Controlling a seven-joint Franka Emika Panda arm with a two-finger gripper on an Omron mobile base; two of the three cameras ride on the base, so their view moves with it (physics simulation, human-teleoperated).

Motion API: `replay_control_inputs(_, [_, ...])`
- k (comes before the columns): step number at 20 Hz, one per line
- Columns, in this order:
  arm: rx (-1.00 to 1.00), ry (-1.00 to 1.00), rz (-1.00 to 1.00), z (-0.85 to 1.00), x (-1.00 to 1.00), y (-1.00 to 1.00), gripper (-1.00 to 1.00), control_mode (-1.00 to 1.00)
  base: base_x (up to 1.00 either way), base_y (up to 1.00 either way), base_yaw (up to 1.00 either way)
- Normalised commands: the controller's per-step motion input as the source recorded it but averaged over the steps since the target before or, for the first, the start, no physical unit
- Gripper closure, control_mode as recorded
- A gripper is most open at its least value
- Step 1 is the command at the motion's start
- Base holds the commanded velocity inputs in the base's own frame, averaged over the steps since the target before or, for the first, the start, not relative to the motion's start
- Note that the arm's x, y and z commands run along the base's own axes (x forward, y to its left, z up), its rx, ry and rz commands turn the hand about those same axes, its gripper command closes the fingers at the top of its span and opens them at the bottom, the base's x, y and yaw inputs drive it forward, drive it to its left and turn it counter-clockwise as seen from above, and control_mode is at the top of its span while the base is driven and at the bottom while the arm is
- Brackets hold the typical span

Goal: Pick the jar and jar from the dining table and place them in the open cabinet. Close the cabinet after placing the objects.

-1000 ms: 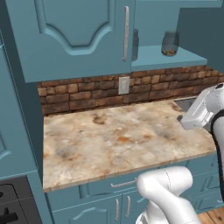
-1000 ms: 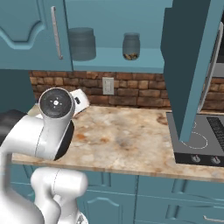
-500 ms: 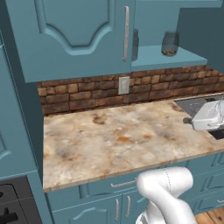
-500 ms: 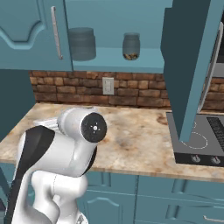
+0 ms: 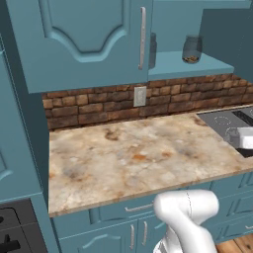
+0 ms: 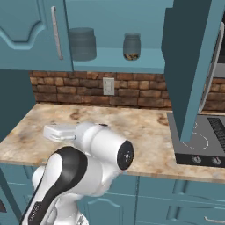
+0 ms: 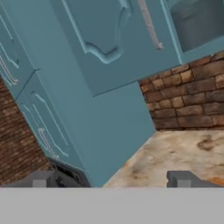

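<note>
Both jars stand on the teal shelf (image 6: pixel 115 64) of the cabinet. The wide smoky grey jar (image 6: pixel 82 44) is on the left, partly behind the shut left door (image 5: pixel 89 39). The small clear jar (image 6: pixel 131 46) (image 5: pixel 191 49) stands to its right. The cabinet's right door (image 6: pixel 193 66) hangs wide open. My gripper (image 7: pixel 112 179) is open and holds nothing. It sits high above the stone counter (image 7: pixel 188 153) and looks toward the left door's bar handle (image 7: pixel 151 24). My white hand (image 6: pixel 59 131) hovers above the counter's left part. The dining table is out of view.
A black cooktop (image 6: pixel 202 140) (image 5: pixel 225 123) is set in the counter's right end, under the open door. A brick backsplash with a socket (image 6: pixel 108 86) runs behind. A tall teal cabinet (image 7: pixel 87 131) closes off the counter's left end. Drawer fronts (image 5: pixel 128 217) lie below.
The arm has swung back. The hand has drawn back toward my base, still high above the counter. The jaws have stayed open and the jars have not moved.
</note>
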Motion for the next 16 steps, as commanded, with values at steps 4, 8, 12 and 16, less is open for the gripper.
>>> replay_control_inputs(4, [0.13,-0.02,0.01,-0.15,-0.22,-0.31,-1.0,-1.0,0.0,0.0,0.0])
replay_control_inputs(8, [0.23,-0.01,0.01,-0.03,-0.16,-0.44,-1.0,-1.0,0.0,0.0,0.0])
replay_control_inputs(12, [0.33,0.0,0.01,-0.08,-0.1,-0.71,-1.0,-1.0,0.0,0.0,0.0])
replay_control_inputs(16, [0.32,0.0,0.0,0.0,-0.1,-0.77,-1.0,-1.0,0.0,0.0,0.0])
